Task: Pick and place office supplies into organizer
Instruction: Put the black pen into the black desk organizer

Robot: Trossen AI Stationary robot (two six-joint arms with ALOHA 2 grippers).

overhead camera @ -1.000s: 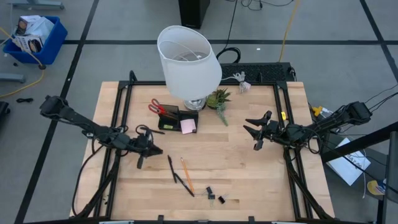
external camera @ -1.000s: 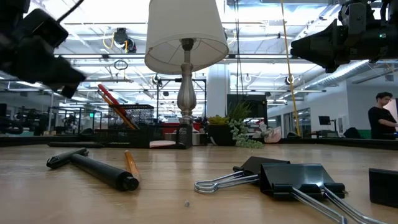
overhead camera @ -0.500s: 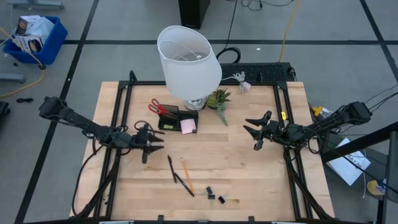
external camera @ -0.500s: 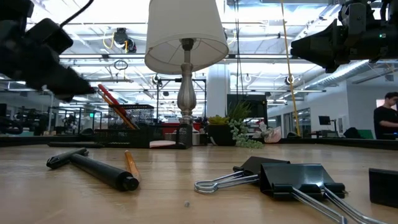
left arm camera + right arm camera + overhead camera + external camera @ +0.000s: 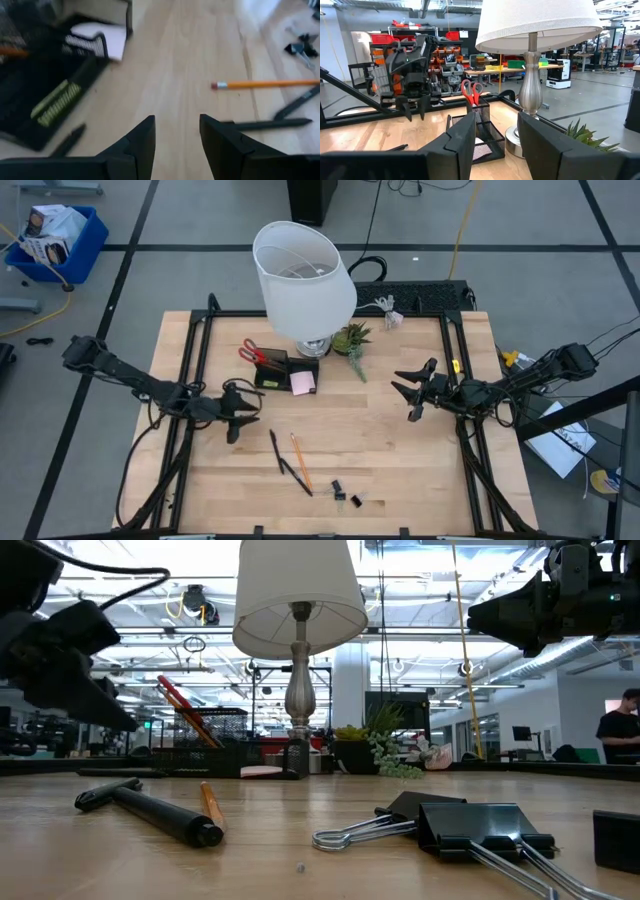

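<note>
Black organizer [image 5: 283, 370] at the foot of the white-shaded lamp [image 5: 303, 276], touching or almost touching its base. Red-handled scissors [image 5: 252, 352] upright in the organizer's mesh cup, on the side away from the lamp; handles up and tilted outward. Pink sticky-note pad [image 5: 303, 383] at the organizer's end nearest the table centre, lying in or right against it; cannot tell which from above. Yellow-green piece [image 5: 56, 102] flat in a low compartment of the organizer, seen from the left wrist.

Left gripper [image 5: 245, 412] in the air near the organizer, toward the front of the table and off to the side away from the lamp. Fingers parted with bare wood visible between them, nothing held. One black pen [image 5: 67, 141] just outside the organizer's wall, below the left gripper.

Still out on the wood, farther from the organizer toward the front edge: orange pencil [image 5: 301, 461], with black pens [image 5: 274, 450] just beside it and one crossing near its lower end. Beyond those, well apart from the organizer, a small cluster of black binder clips [image 5: 346, 493], large in the low view [image 5: 478, 828].

Small green potted plant [image 5: 351, 338] on the lamp's other side from the organizer.

Right gripper [image 5: 412, 391] well apart from the organizer, across the table past the plant, held above the wood. Fingers apart, empty, pointed toward the lamp and organizer.
</note>
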